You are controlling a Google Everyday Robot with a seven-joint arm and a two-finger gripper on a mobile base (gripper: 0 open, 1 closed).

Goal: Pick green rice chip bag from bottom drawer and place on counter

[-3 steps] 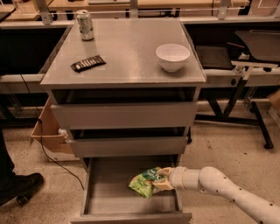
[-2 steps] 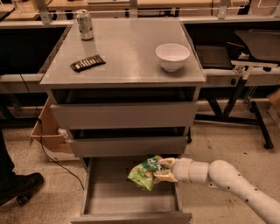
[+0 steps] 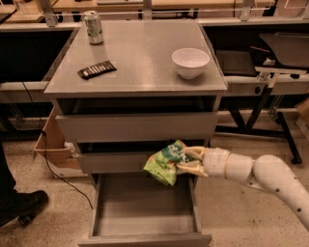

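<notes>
**Green bag held in the air above the open bottom drawer**

Nearest the camera, the wide grey metal bottom drawer (image 3: pixel 145 212) stands pulled out from the cabinet, its shallow tray showing a bare floor. A dark shoe (image 3: pixel 21 205) rests on the speckled floor at the left edge.

Above the drawer's back part, the white two-finger gripper (image 3: pixel 186 160) reaches in from the right on a pale, jointed arm (image 3: pixel 260 173). Its fingers are closed onto the right edge of the crinkled bright-green rice chip bag (image 3: pixel 163 165), one above and one below. The bag hangs clear of the tray, in front of the middle drawer's panel and below the counter.

A brown cardboard box (image 3: pixel 50 144) sits on the floor to the left of the cabinet.

Higher and farther back, the flat matte-grey counter (image 3: pixel 140 62) carries a dark-brown flat bar wrapper (image 3: pixel 96 69) at the left, a white round bowl (image 3: pixel 190 61) at the right and an upright silver drink can (image 3: pixel 93 27) at the far left corner. A tan wooden workbench top (image 3: pixel 120 5) lies behind.
</notes>
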